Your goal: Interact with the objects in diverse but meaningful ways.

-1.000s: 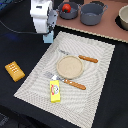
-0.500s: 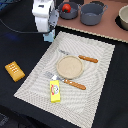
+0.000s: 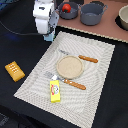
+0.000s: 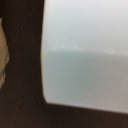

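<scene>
my pincer (image 3: 49,34) hangs at the far corner of the woven placemat (image 3: 100,65), on the exterior view's left, and something pale blue shows just beneath it, which i take to be the pale blue carton (image 3: 48,36). the wrist view is filled by a pale, smooth face (image 4: 85,50), so the carton sits right up against my camera. i judge that i am open, not clenched on it, though the fingers themselves are hidden behind my own body in the exterior view; whether its base touches the mat i cannot tell.

the rest is laid like a place setting: the round plate (image 3: 69,66) at the mat's middle, a wooden-handled knife (image 3: 88,59) just beyond it and another piece of cutlery (image 3: 74,84) along its near side. the yellow butter block (image 3: 55,90) lies near the mat's near edge, close to the utensil, as if ready for spreading. the bread loaf (image 3: 15,71) rests off the mat on the dark tabletop (image 3: 15,35), well apart from everything.

on the tan strip at the far side stand the grey pot (image 3: 93,13) and a smaller grey bowl (image 3: 69,9) with the red ball (image 3: 65,7) in it. a sensible use of the carton would be standing it beside the plate; being tall, it could tip if released while tilted.
</scene>
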